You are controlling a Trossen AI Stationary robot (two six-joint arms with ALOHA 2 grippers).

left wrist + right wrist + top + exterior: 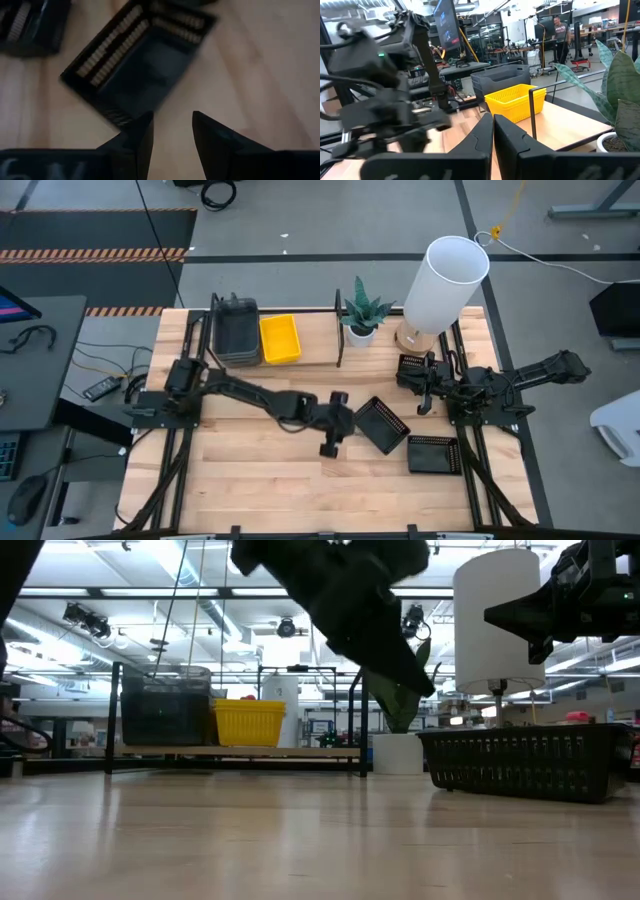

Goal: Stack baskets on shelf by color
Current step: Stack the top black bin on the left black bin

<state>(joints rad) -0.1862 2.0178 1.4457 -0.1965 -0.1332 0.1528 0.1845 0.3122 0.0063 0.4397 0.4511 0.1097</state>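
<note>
1. The left tool [330, 442] hangs over the middle of the surface [260, 480], its fingers [137, 137] parted by a narrow gap and holding nothing.
2. Just beyond its tips lies a black mesh basket [381, 424], turned at an angle to the surface's edges; bare wood shows between the fingertips and the basket's near rim.
3. Behind that tool and on its near side the surface is open wood right out to the front edge.
4. A second black mesh basket [434, 453] lies farther right of the angled one, close by but apart from it, near the right edge of the surface.
5. The right tool [428, 395] is held above the surface, right of the angled basket, with its fingers [510, 135] closed together and nothing between them.
6. A third black mesh basket [414, 368] sits just behind the right tool, beside the base of a tall white lamp [445, 285].
7. The shelf [310, 350] runs along the far side of the surface. On its left part stand the dark grey baskets [235, 332], stacked, with the yellow baskets [280, 338] just to their right.
8. A potted plant [362, 315] stands by the shelf's right end frame, between the yellow baskets and the lamp.
</note>
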